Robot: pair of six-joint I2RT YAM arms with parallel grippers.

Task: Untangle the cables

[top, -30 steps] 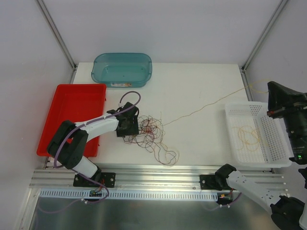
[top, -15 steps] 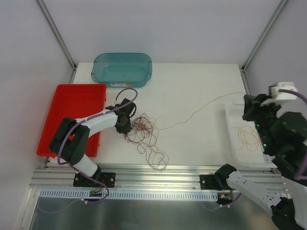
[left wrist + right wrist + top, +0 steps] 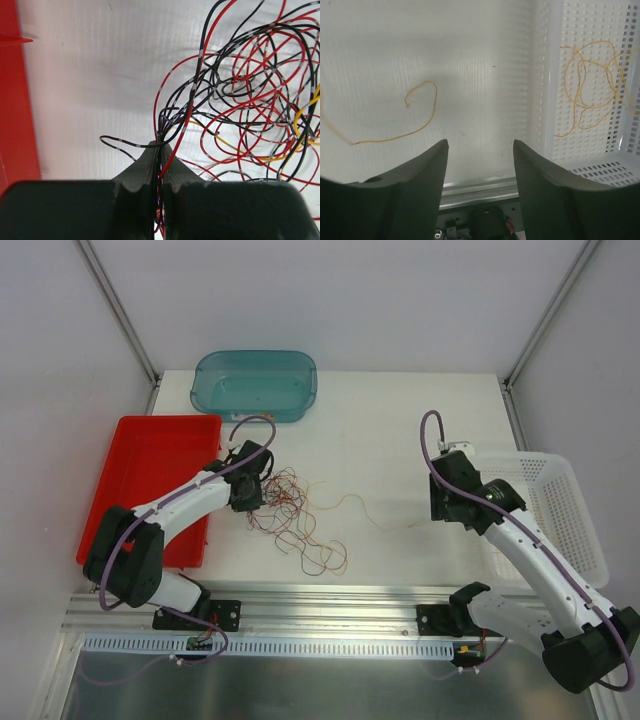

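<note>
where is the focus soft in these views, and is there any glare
Left wrist: the left gripper near the lens is blurred, the cables beyond it sharp. Right wrist: the right gripper is a soft dark blur, with a faint shadow on the table. Top external: even light, no harsh glare.

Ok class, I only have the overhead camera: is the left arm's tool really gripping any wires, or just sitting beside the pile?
Observer: The left wrist camera shows the left tool shut on red and black wires at the edge of the tangle.
Operator: And the right one?
Observer: The right tool is open and holds nothing; a loose yellow wire lies on the table in front of it.
Operator: The arm hides part of the basket. Anything inside?
Observer: Yes, a coiled yellow wire lies in the white basket.
</note>
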